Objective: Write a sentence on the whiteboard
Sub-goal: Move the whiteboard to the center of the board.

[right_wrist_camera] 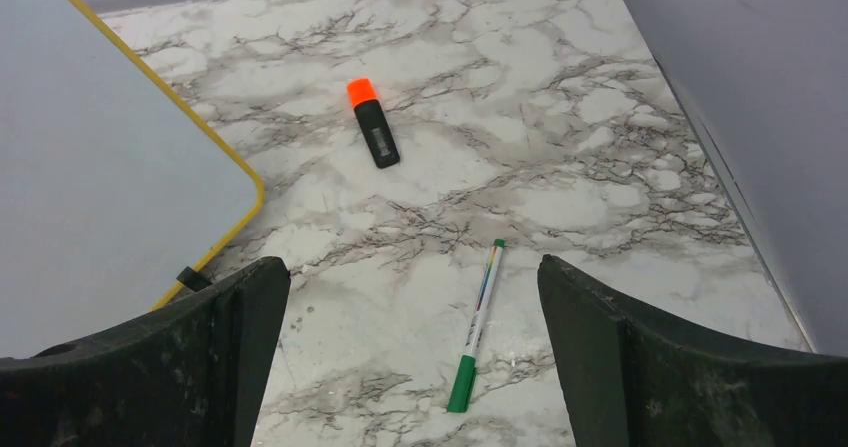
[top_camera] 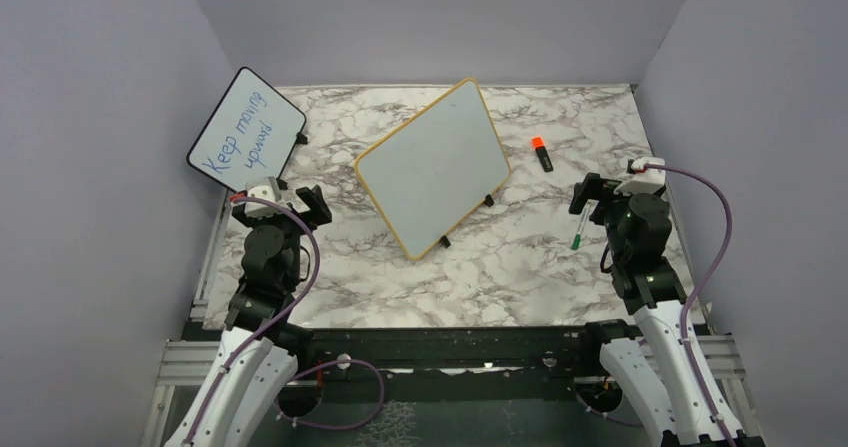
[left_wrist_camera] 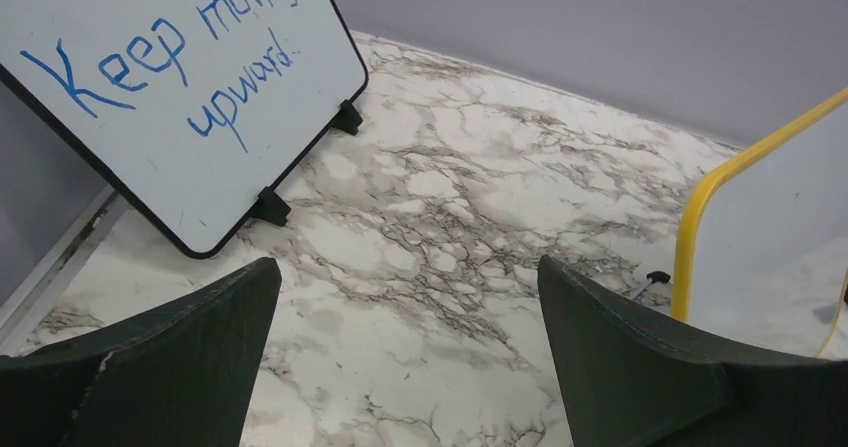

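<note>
1. Standing tilted at the centre of the top view, the large rectangular whiteboard (top_camera: 433, 167) has a thin yellow-orange frame, rounded corners, small black feet and a smooth, plain white face
2. It rests on a white table (top_camera: 500, 277) with a grey-veined marble pattern
3. At the lower left of the top view, the left gripper (left_wrist_camera: 405, 267) has its dark, wedge-shaped fingers spread apart, holding nothing
4. At the right, the right gripper (right_wrist_camera: 413, 267) is likewise spread wide and empty
5. A slim white pen (right_wrist_camera: 478, 327) with green ends lies flat on the marble, seen between the fingers in the right wrist view
6. A stubby black highlighter (right_wrist_camera: 373, 125) with an orange cap lies above the pen, near the whiteboard's edge
7. A smaller black-framed board (left_wrist_camera: 180, 77) bearing blue handwriting, "Keep moving upward", leans at the upper left
</note>
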